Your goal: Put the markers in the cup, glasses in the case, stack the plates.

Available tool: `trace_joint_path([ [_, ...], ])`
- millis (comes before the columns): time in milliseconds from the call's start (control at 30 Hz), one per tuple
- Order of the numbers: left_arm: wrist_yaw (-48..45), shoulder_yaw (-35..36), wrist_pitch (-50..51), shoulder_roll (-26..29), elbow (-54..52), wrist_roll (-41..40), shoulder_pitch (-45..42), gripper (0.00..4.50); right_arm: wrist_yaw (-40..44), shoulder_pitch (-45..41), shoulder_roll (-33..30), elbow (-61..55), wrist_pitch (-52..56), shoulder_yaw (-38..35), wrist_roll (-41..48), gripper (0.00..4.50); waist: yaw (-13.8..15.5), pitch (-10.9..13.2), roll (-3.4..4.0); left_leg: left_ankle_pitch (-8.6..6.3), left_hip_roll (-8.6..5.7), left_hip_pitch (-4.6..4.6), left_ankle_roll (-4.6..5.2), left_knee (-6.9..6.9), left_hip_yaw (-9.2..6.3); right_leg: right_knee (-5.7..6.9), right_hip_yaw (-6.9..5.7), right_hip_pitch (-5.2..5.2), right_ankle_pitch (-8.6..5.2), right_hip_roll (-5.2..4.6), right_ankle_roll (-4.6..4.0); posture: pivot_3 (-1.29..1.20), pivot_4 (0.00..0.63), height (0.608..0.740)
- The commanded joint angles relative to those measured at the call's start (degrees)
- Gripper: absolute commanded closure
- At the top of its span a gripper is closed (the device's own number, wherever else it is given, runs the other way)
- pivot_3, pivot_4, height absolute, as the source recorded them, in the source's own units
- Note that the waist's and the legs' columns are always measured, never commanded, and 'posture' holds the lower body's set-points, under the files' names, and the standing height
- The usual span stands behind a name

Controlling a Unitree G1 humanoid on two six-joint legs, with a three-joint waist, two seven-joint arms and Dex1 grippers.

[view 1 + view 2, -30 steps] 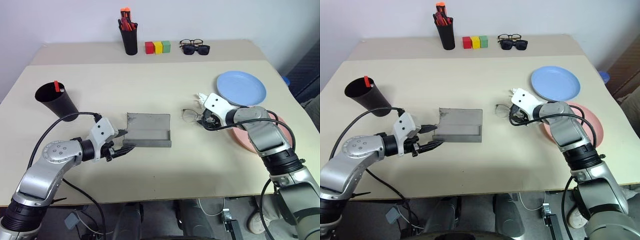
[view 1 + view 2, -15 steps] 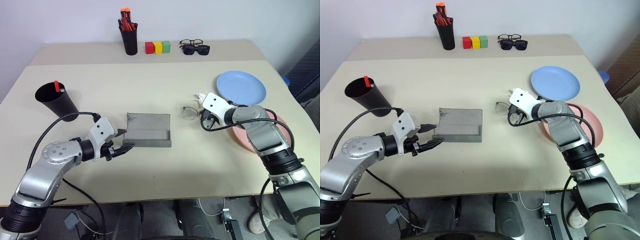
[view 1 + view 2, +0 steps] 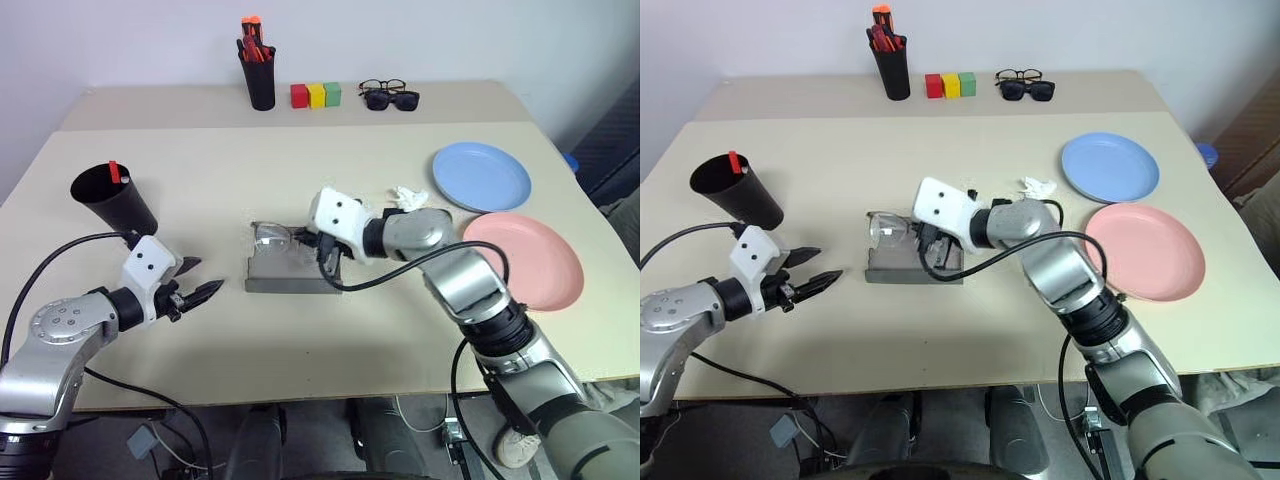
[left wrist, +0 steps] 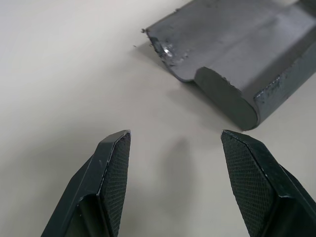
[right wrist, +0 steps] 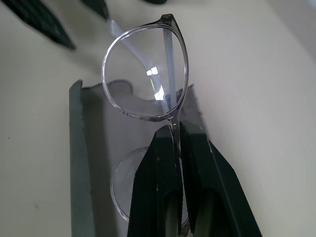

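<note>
My right gripper [image 5: 177, 129] is shut on the bridge of the thin wire-rimmed glasses [image 5: 143, 79]. It holds the glasses [image 3: 272, 237] just over the left end of the open grey case [image 3: 295, 272] in the middle of the table. The left gripper [image 3: 205, 277] stands open with nothing between its fingers, a short way left of the case [image 4: 237, 54]. A red-tipped marker [image 3: 113, 172] sticks out of the black cup [image 3: 118, 205] at the table's left. The light blue plate [image 3: 482, 176] and the pink plate [image 3: 522, 260] lie side by side at the right, not stacked.
Along the back stand a narrow black pen holder [image 3: 260, 78] with red and orange pens and three coloured blocks [image 3: 316, 95], with black-framed glasses [image 3: 383, 86] and sunglasses [image 3: 392, 99] beside them. A small white crumpled scrap [image 3: 405, 195] lies left of the blue plate.
My right gripper shut on the glasses and carried them left, from beside the plates to over the case. The left gripper drew back left, away from the case's edge.
</note>
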Motion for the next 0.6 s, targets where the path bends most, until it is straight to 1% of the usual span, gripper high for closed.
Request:
trace_joint_path([
  [33, 0.3, 1.4, 0.4, 0.6, -3.3, -0.8, -0.5, 1.54, -1.3, 0.7, -0.7, -0.8, -0.6, 2.8, -3.1, 4.46, 0.1, 0.0, 0.0, 0.0, 0.0, 0.01, 0.0, 0.0, -0.01, 0.01, 0.0, 0.0, 0.0, 0.01, 0.0, 0.0, 0.15, 0.74],
  [200, 0.7, 0.4, 0.8, 0.0, -4.1, -0.9, -0.8, 1.54, -0.5, 1.6, -1.1, -2.5, 1.4, 3.5, -2.9, 4.46, 0.1, 0.0, 0.0, 0.0, 0.01, 0.01, 0.0, 0.01, 0.0, 0.02, 0.0, 0.0, 0.01, 0.01, -0.01, 0.0, 0.15, 0.74],
  [300, 0.7, -0.2, 0.8, -0.4, -3.6, -0.9, -1.8, 1.54, -0.8, 1.6, -0.8, -2.9, 2.1, 3.2, -2.8, 3.61, 0.0, 0.0, 0.0, 0.0, 0.03, 0.03, 0.0, 0.01, 0.0, 0.03, 0.0, 0.0, 0.02, 0.04, -0.02, 0.0, 0.15, 0.74],
  [333, 0.7, -0.4, 0.9, -0.5, -3.3, -0.9, -2.3, 1.54, -0.9, 1.5, -0.6, -3.0, 2.3, 3.1, -2.7, 3.05, 0.0, 0.0, 0.0, 0.0, 0.04, 0.03, 0.0, 0.01, -0.01, 0.03, 0.0, 0.0, 0.03, 0.05, -0.02, 0.0, 0.15, 0.74],
  [367, 0.6, -0.7, 0.9, -0.6, -2.9, -0.9, -2.9, 1.54, -1.6, 1.4, -0.4, -2.9, 2.4, 2.9, -3.1, 2.67, 0.0, 0.0, 0.0, 0.0, 0.04, 0.03, 0.0, 0.01, -0.01, 0.03, -0.01, 0.0, 0.03, 0.05, -0.02, 0.0, 0.15, 0.74],
  [400, 0.5, -0.9, 0.8, -0.7, -2.6, -0.9, -3.4, 1.54, -2.1, 1.3, -0.3, -2.7, 2.4, 2.8, -3.4, 2.04, 0.0, 0.0, 0.0, 0.0, 0.04, 0.03, 0.0, 0.01, -0.01, 0.03, -0.01, 0.0, 0.03, 0.05, -0.02, 0.0, 0.15, 0.74],
  [500, 0.3, -1.6, 0.1, -0.9, -1.3, -0.4, -5.1, 1.54, -2.9, 1.4, -0.7, -2.4, 1.8, 2.7, -4.0, 0.56, 0.0, 0.0, 0.0, 0.0, 0.04, 0.02, 0.0, 0.02, 0.0, 0.03, 0.0, 0.0, 0.03, 0.05, -0.02, 0.0, 0.15, 0.74],
  [600, 1.3, -1.7, -0.8, -2.5, 0.9, -1.0, -9.1, 1.54, -2.7, 1.7, -0.8, -3.5, 1.6, 1.2, -2.8, 0.56, 0.1, 0.0, 0.02, 0.0, 0.05, 0.03, 0.0, 0.02, -0.01, 0.03, 0.0, 0.0, 0.03, 0.06, -0.02, 0.0, 0.15, 0.74],
])
